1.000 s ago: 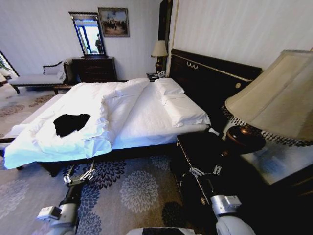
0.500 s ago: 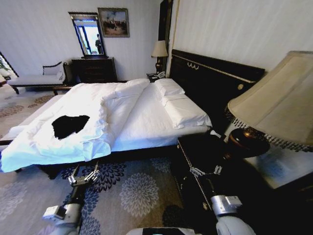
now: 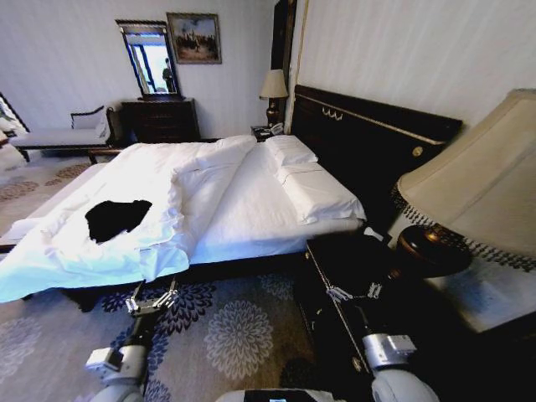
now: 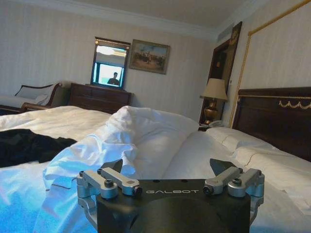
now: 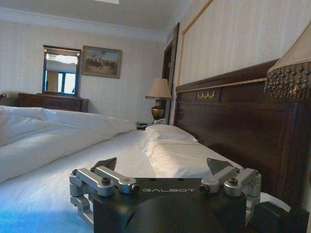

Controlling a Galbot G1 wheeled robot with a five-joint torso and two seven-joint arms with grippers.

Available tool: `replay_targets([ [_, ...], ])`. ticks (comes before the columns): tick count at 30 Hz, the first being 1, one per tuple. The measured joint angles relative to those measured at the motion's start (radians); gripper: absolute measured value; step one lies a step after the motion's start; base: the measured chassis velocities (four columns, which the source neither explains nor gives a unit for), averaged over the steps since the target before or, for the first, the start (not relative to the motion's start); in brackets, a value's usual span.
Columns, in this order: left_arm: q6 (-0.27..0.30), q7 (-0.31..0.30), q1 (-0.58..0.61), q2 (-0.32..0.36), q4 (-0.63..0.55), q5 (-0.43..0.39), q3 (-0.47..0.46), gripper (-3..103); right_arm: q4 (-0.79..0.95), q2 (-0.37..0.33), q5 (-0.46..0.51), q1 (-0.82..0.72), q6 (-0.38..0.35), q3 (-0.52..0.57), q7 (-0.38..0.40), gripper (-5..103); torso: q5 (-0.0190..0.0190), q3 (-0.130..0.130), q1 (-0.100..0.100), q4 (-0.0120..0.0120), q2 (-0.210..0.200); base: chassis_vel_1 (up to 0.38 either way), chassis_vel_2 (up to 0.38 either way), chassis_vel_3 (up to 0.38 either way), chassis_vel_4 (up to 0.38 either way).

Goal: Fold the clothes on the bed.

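— Where is the black T-shirt [image 3: 117,218] lying?
— It's sitting crumpled on the rumpled white duvet, near the foot of the bed [image 3: 251,201].
— And the bed?
— White bedding, pillows resting against its dark headboard.

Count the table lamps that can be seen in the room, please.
2. One lamp stands close on the nightstand at the robot's right, near its right hand. The other lamp stands on the far side of the bed, beside the headboard. Others may be hidden.
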Motion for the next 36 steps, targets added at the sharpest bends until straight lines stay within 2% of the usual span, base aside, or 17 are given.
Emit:
replay_targets([
  [36,-0.014,0.0,0.005,-0.011,-0.003,-0.003,-0.018,100,0.0,0.01,-0.002,-0.004,-0.025,-0.023,0.003,100,-0.0001,0.0,0.0,0.0001,0.0,-0.055,0.06,0.063,-0.056],
])
